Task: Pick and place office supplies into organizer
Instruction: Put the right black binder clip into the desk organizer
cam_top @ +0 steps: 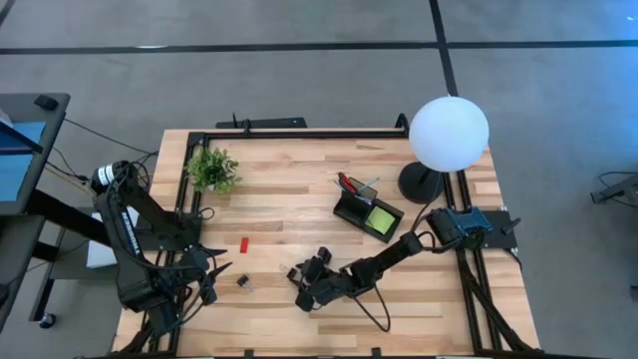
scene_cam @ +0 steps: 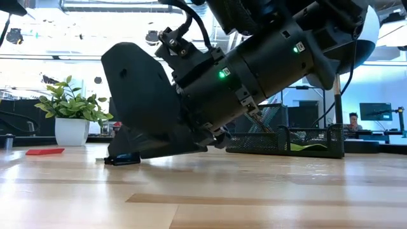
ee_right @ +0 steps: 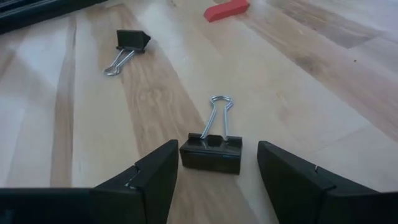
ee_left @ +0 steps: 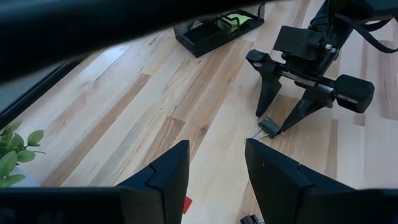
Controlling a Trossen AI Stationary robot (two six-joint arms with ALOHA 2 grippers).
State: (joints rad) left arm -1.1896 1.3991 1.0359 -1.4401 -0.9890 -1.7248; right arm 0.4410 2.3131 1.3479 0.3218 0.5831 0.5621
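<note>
A black binder clip (ee_right: 211,152) lies flat on the wooden table, its wire handles pointing away from my right gripper (ee_right: 214,177). That gripper is low over the table's near middle (cam_top: 302,284), open, one finger on either side of the clip and apart from it. A second clip (ee_right: 132,42) and a small red block (ee_right: 227,9) lie farther toward the table's left. The black organizer (cam_top: 367,211) stands right of centre with a lime-green sticky pad (cam_top: 382,219) and red-handled scissors (cam_top: 349,184) in it. My left gripper (ee_left: 214,168) waits open above the near left.
A small potted plant (cam_top: 211,170) stands at the far left. A white globe lamp (cam_top: 449,135) on a black base stands at the far right, behind the organizer. Bare wood lies between the clips and the organizer.
</note>
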